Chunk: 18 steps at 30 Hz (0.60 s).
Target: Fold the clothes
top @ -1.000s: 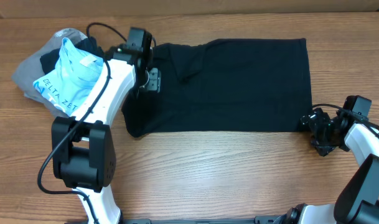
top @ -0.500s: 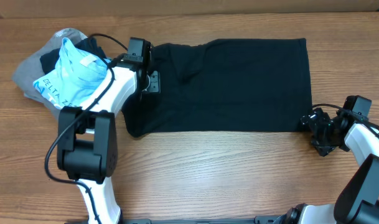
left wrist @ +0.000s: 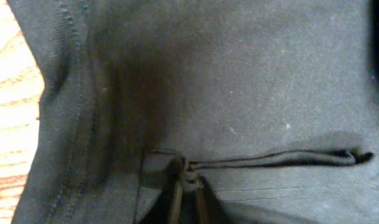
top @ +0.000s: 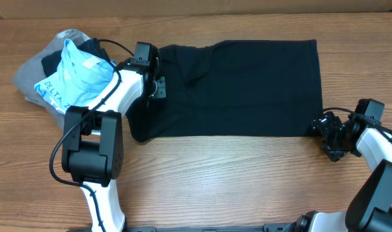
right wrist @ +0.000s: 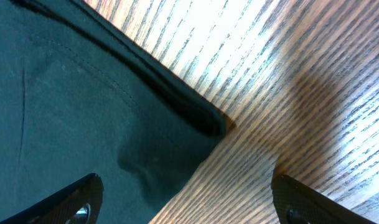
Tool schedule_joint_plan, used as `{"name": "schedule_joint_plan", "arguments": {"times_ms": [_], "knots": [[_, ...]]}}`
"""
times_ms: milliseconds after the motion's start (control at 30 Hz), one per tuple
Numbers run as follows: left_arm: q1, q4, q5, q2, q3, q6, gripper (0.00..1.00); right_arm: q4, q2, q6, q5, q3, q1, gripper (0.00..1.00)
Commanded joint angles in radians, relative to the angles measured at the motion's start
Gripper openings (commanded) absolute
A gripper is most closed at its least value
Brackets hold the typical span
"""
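the pale blue shirt (top: 72, 76) at far left reads "delta zet"; the rest of the print is hidden. the black garment (top: 241, 84) lies flat on the table (top: 247, 183), with bare wood along its near edge. your left gripper (left wrist: 188, 182) is pinched tight on a fold of it. your right gripper (right wrist: 189, 196) gapes wide at its near right corner.

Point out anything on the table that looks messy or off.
The black garment lies mostly flat, but its left end is rumpled, and a ridge of cloth is pinched up at the left gripper. To its left, a blue and grey pile of clothes sits crumpled. Nothing looks damaged or spilled.
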Motion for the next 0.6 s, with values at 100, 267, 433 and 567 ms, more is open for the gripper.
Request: {"name": "schedule_joint_plan", "arguments": {"times_ms": [100,267,433,567], "knots": [[0.002,-0.020,0.027,0.006,0.017,0.000,0.04,0.006,0.009,0.004,0.018,-0.004,0.001,0.91],[0.002,-0.081,0.027,0.003,0.135,0.010,0.04,0.006,0.009,0.004,0.018,-0.004,0.001,0.91],[0.002,-0.084,0.026,0.003,0.190,0.024,0.05,0.006,0.009,0.004,0.018,-0.004,0.001,0.91],[-0.002,-0.082,0.027,0.003,0.190,0.023,0.13,0.006,0.009,0.004,0.018,-0.004,0.001,0.91]]}}
